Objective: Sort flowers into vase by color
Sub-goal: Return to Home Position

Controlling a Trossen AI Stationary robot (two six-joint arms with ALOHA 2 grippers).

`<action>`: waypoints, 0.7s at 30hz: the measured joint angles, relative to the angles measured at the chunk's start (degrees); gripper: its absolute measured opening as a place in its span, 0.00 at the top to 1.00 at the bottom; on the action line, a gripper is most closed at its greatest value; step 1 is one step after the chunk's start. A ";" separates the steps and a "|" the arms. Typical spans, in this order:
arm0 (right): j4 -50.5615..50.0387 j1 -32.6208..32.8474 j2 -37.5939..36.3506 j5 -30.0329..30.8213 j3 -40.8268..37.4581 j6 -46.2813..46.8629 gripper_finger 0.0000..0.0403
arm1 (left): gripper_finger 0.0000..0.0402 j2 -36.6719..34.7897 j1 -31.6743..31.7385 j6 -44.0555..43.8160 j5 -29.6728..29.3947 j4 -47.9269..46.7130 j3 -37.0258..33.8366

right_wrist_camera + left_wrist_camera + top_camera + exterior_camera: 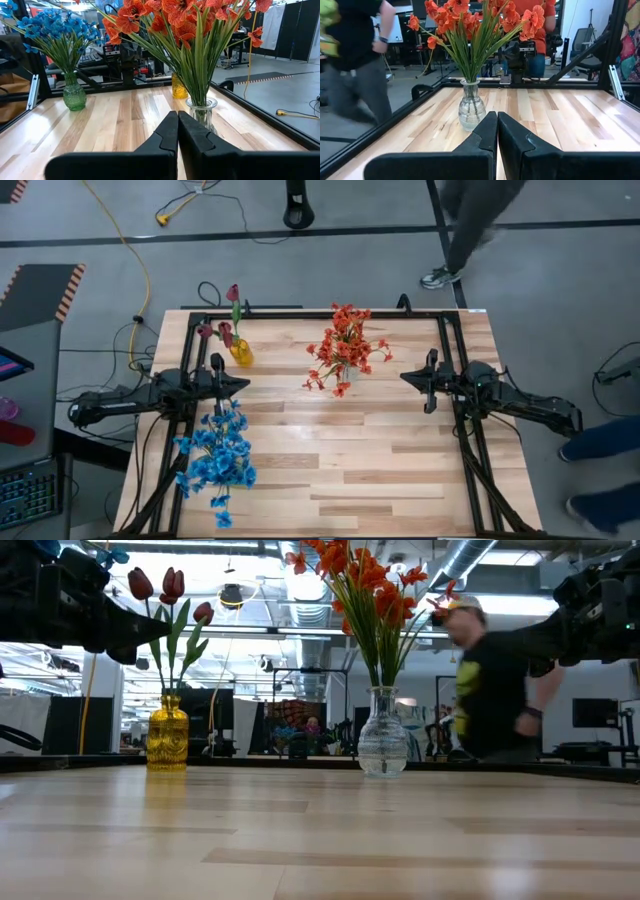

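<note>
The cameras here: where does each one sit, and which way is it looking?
High view: above the table, looking straight down; left arm and right arm show.
Low view: at table-top height, looking level across at yellow vase and clear vase; arms at upper corners.
Left wrist view: on the left arm, facing the clear vase; own shut jaws show.
Right wrist view: on the right arm, facing it from opposite; shut jaws show.
Shared: all show the orange flowers.
</note>
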 joint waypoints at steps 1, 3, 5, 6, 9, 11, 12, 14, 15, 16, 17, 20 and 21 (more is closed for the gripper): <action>0.00 0.00 0.00 -0.02 0.00 0.00 0.90 | 1.00 0.00 0.00 -0.05 0.00 0.00 0.00; 0.00 0.00 0.00 -0.02 -0.02 0.00 0.90 | 1.00 0.00 0.00 0.16 0.00 0.00 0.00; 0.00 0.00 0.00 -0.02 -0.02 0.00 0.90 | 1.00 0.00 0.00 0.47 -0.03 0.00 -0.03; 0.00 0.00 0.00 -0.02 -0.02 0.00 0.90 | 1.00 0.00 0.00 0.49 -0.03 0.00 -0.04; 0.00 0.00 0.00 -0.02 -0.02 0.00 0.90 | 1.00 0.00 0.00 0.56 -0.07 0.00 -0.04; 0.00 0.00 0.00 -0.02 -0.02 0.00 0.90 | 1.00 0.00 0.00 0.56 -0.09 0.00 -0.04; 0.00 0.00 0.00 -0.02 -0.02 0.00 0.90 | 1.00 0.00 0.00 0.56 -0.08 0.00 -0.04; 0.00 0.00 0.00 -0.02 -0.02 0.00 0.90 | 1.00 0.00 0.00 0.56 -0.09 0.00 -0.07; 0.00 0.00 0.00 -0.02 -0.02 0.00 0.90 | 1.00 0.00 0.00 0.58 -0.09 0.00 -0.07; 0.00 0.00 0.00 -0.02 -0.02 0.00 0.90 | 1.00 0.00 0.00 0.56 -0.09 0.00 -0.07; 0.00 0.00 0.00 -0.02 -0.02 0.00 0.90 | 1.00 0.00 0.00 0.58 -0.09 0.00 -0.09; 0.00 0.00 0.00 -0.02 -0.04 -0.02 0.90 | 1.00 0.00 0.00 0.58 -0.09 0.00 -0.09; 0.00 0.00 0.00 -0.02 -0.04 0.00 0.90 | 1.00 0.00 0.00 0.58 -0.09 0.00 -0.09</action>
